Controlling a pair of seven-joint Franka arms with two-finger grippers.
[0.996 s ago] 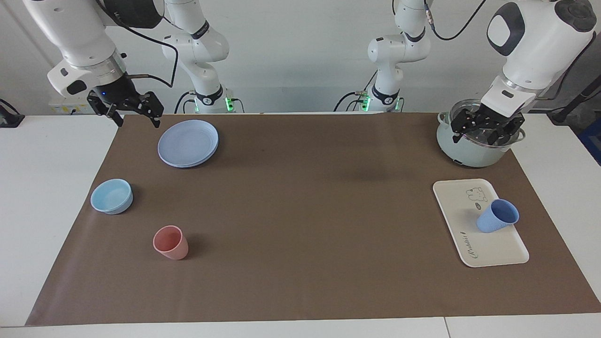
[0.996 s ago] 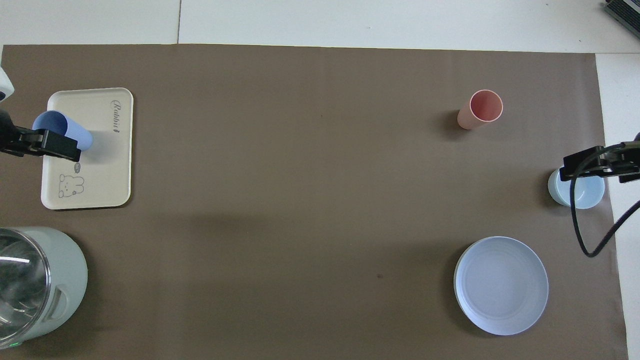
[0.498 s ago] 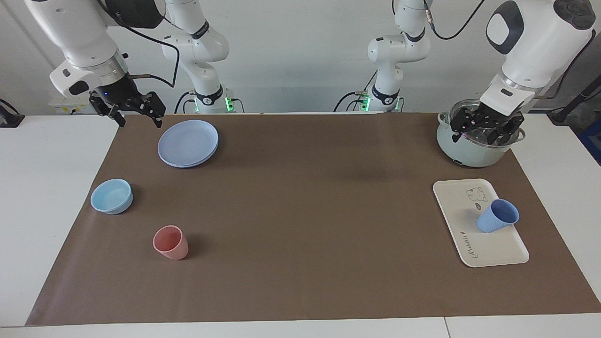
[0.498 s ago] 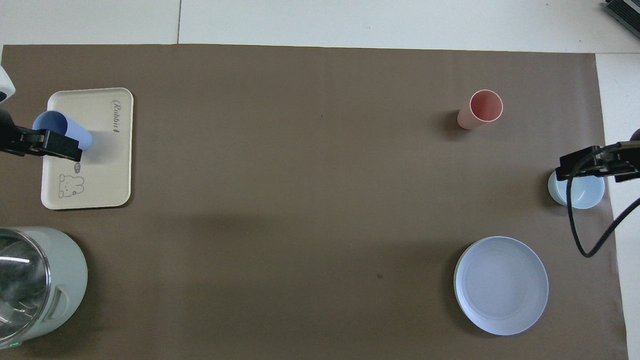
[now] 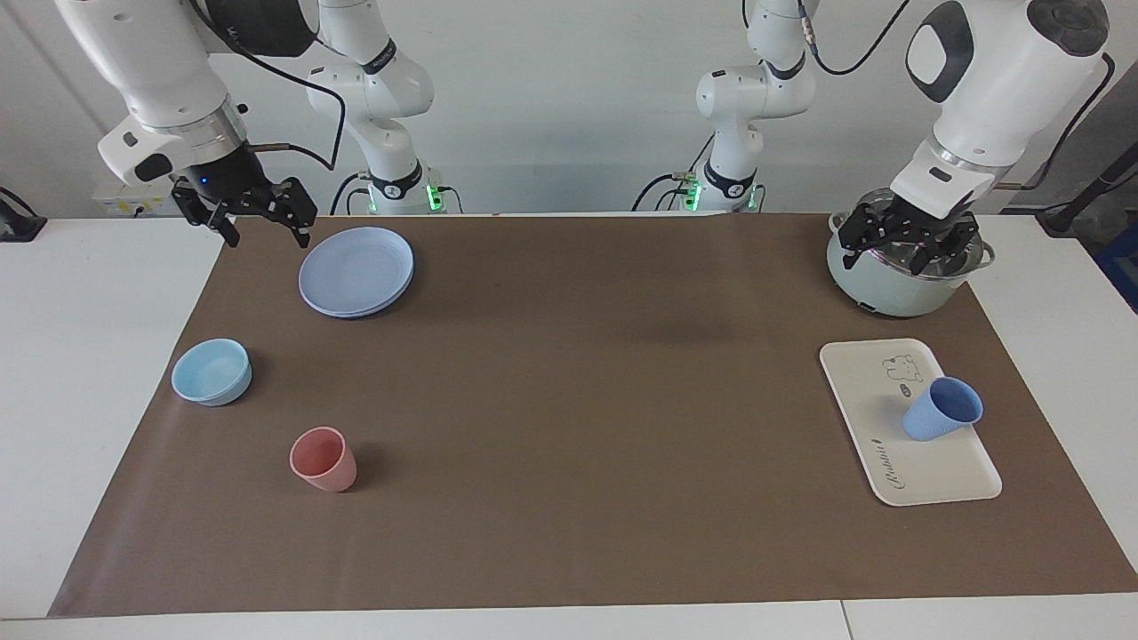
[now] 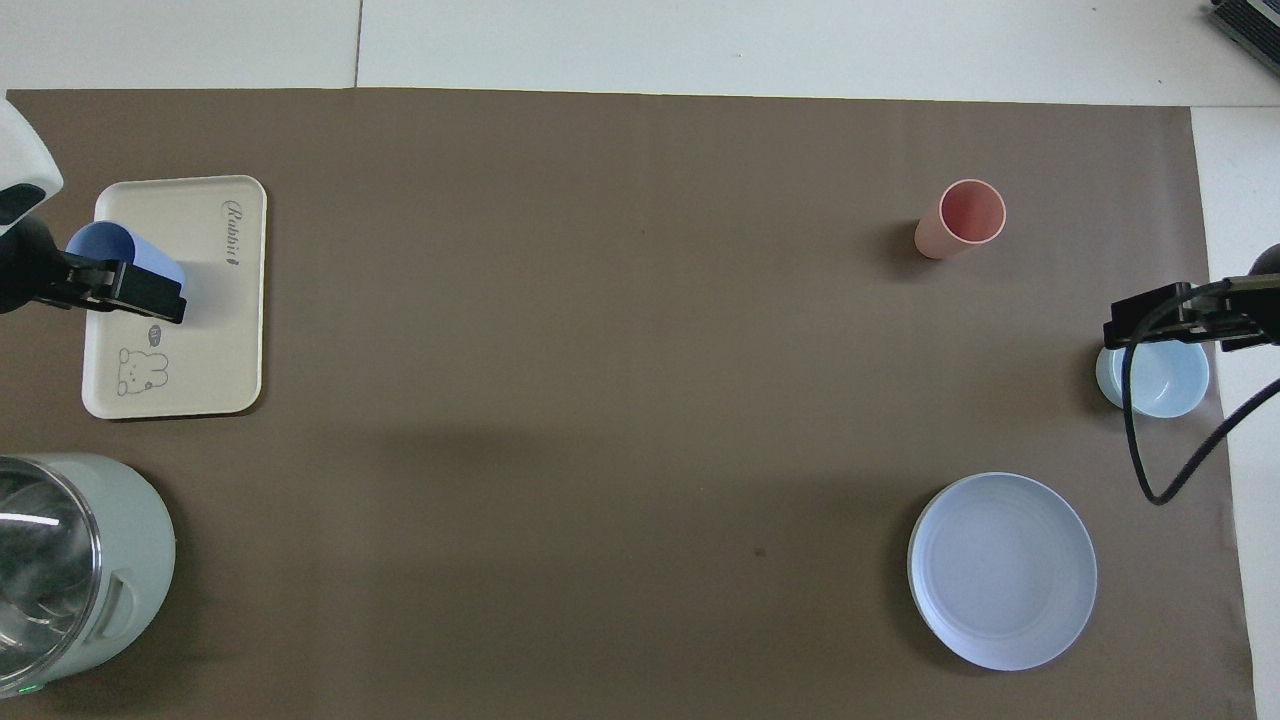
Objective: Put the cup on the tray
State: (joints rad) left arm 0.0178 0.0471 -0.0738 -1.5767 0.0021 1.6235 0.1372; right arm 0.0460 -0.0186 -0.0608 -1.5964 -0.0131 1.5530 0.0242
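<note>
The periwinkle-blue cup (image 5: pixel 941 411) stands on the cream-white tray (image 5: pixel 889 462) at the left arm's end of the table, on the tray's edge nearest that end. It also shows in the overhead view (image 6: pixel 110 245), on the tray (image 6: pixel 215 330). My left gripper (image 5: pixel 905 253) is open and empty, raised over the tray and apart from the cup. One of its fingers (image 6: pixel 140 295) overlaps the cup from above. My right gripper (image 5: pixel 267 233) is open and empty, raised beside the round blue plate at the right arm's end.
A pale green pot (image 5: pixel 898 289) with a glass lid stands nearer to the robots than the tray. At the right arm's end are a round blue plate (image 5: pixel 356 271), a light-blue bowl (image 5: pixel 212 372) and a salmon-pink tumbler (image 5: pixel 323 460). A brown mat covers the table.
Both raised grippers have drifted slightly toward the table's middle. The cup and tray have not moved.
</note>
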